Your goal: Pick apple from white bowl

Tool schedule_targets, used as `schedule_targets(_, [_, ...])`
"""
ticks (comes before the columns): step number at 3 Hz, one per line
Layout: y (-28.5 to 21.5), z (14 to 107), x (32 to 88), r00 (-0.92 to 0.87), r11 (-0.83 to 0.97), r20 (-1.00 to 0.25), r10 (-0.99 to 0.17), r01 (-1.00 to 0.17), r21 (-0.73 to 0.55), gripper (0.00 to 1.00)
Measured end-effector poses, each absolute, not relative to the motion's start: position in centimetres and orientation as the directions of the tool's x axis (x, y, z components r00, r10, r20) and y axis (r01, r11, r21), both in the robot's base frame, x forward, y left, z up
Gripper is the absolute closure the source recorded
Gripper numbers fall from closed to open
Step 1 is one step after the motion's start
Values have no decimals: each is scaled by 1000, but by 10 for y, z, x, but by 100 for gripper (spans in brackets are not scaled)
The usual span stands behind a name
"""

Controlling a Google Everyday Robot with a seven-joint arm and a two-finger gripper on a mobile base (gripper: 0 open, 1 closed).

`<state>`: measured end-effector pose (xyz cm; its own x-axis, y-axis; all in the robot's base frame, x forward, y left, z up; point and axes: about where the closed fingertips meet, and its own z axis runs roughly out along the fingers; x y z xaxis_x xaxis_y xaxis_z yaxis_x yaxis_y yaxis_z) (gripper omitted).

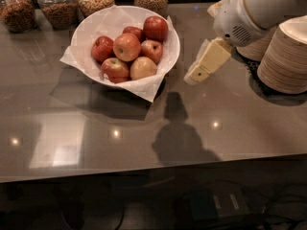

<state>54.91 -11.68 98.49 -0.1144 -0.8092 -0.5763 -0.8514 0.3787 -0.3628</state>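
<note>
The white bowl [86, 30] sits at the back left of the grey counter, lined with white paper whose corners stick out over the rim. It holds several apples. The apple [126, 47], the largest, orange-red with a pale blush, lies in the middle on top. Darker red apples [155, 28] lie around it, and a pale yellowish-tan one [143, 67] lies at the front. My gripper [197, 74] hangs above the counter just right of the bowl, its cream fingers pointing down-left, apart from the bowl and empty.
Several glass jars [59, 6] of dry goods stand along the back edge. Stacks of beige paper bowls [286, 56] stand at the right, under my white arm [254, 8]. The counter's front edge [144, 174] runs across the lower part of the view.
</note>
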Motion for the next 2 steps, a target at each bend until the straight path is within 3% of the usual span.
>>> schedule_targets(2, [-42, 978, 583, 22, 274, -651, -758, -896, -349, 0])
